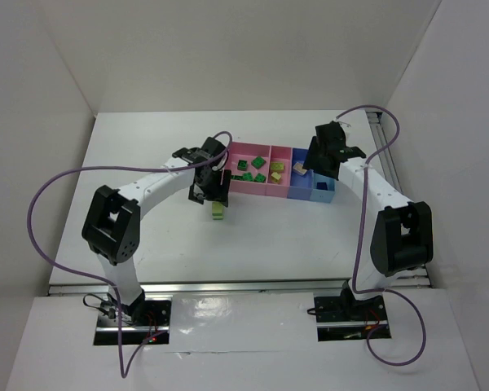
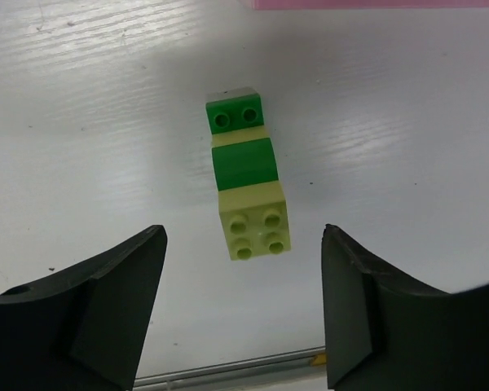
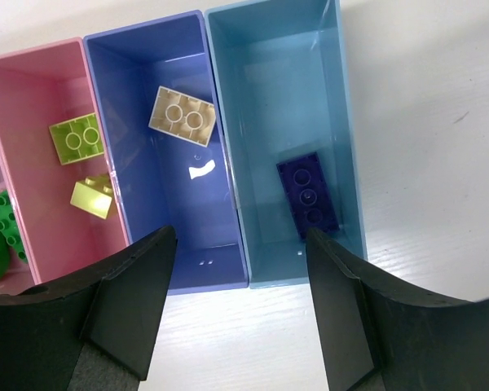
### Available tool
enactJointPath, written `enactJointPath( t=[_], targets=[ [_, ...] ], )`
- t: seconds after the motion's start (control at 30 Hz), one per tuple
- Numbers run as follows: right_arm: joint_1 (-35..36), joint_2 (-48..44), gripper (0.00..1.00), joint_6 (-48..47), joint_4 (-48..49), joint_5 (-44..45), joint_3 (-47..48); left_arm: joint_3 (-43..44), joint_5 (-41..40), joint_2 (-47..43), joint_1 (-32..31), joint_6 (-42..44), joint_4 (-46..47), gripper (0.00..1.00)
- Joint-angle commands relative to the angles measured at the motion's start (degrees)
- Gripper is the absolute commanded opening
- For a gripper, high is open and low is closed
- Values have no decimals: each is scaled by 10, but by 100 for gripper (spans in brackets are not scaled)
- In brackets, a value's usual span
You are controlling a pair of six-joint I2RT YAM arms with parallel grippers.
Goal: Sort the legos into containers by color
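1. the left tool (image 1: 215,198) hangs open over the counter (image 2: 81,122), gripping nothing.
2. between its fingers, a joined stack of green and lime legos (image 2: 246,175) lies on the counter, near the containers (image 1: 265,192).
3. the right tool (image 3: 238,252) is open and empty above the dark blue bin (image 3: 138,73) and the light blue bin (image 3: 269,73).
4. a cream brick (image 3: 182,116) lies in the dark blue bin, a dark brick (image 3: 308,194) in the light blue bin.

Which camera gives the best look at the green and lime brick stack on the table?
The left wrist view: the brick stack fills the middle, studs and colour bands clear. The top external view shows only a small lime speck beside the left end effector. The right wrist view misses it.
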Motion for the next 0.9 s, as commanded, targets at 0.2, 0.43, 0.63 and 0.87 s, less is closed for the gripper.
enactJointPath(
  t=[0.2, 0.43, 0.63, 0.87],
  targets=[
    [4, -21, 73, -9, 11, 21, 9, 8, -13, 42, -17, -6, 21, 58],
    [4, -21, 73, -9, 5, 21, 14, 8, -19, 31, -17, -6, 21, 34],
    [4, -54, 73, -82, 56, -167, 4, 44, 53, 8, 3, 37, 4, 0],
    [-1, -44, 73, -170, 34, -582, 16, 40, 340, -74, 74, 94, 95, 0]
  ],
)
